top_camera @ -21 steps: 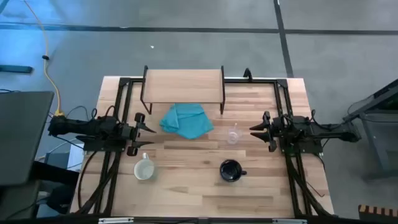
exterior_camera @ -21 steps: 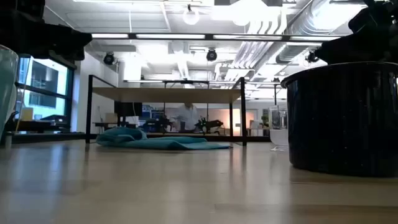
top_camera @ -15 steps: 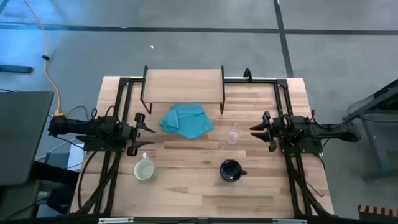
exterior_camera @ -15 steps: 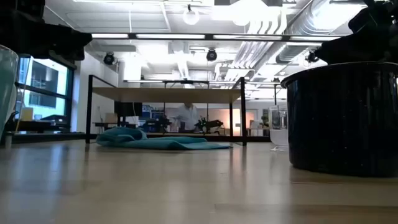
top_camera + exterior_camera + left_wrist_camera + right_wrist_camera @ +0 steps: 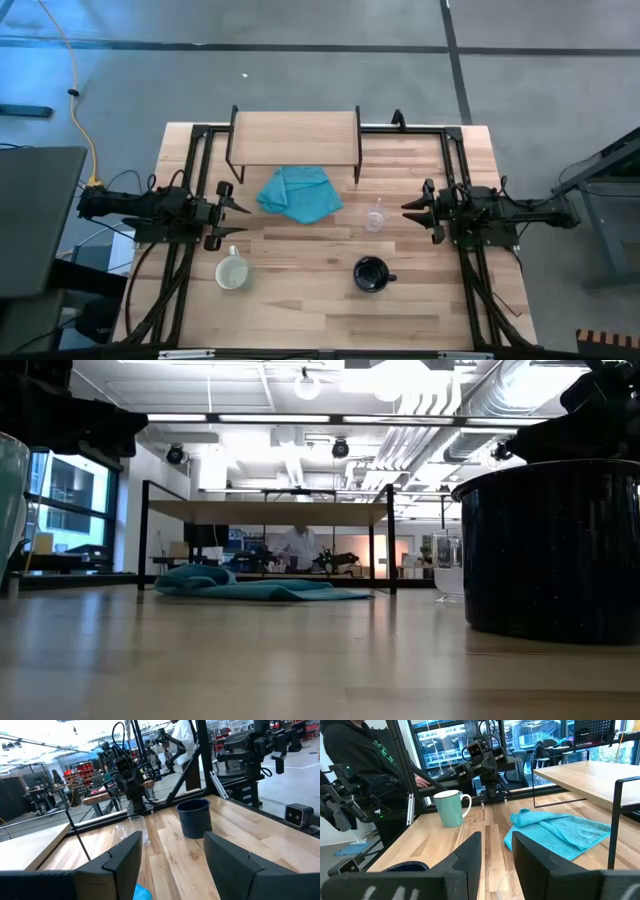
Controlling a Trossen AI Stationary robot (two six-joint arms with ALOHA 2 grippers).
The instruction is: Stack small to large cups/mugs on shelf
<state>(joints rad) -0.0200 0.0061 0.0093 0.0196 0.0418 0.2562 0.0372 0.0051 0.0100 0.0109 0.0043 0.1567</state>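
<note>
The pale mug [image 5: 231, 272] stands upright on the tabletop at the near left, and the black mug [image 5: 371, 274] at the near right. The clear glass cup [image 5: 375, 218] stands just left of my right gripper [image 5: 409, 211]. The shelf [image 5: 294, 137] stands on its black legs at the table's far edge, with nothing on its board. My left gripper [image 5: 238, 214] hovers open at the left, level with the glass. My right gripper, also open, faces it from the right. Neither has anything between its fingers [image 5: 125, 860].
A crumpled teal cloth [image 5: 300, 193] lies on the table in front of the shelf, partly under its near edge. Black frame rails [image 5: 190, 200] run along both table sides. A person in a dark top [image 5: 365, 745] stands beyond the table's left side.
</note>
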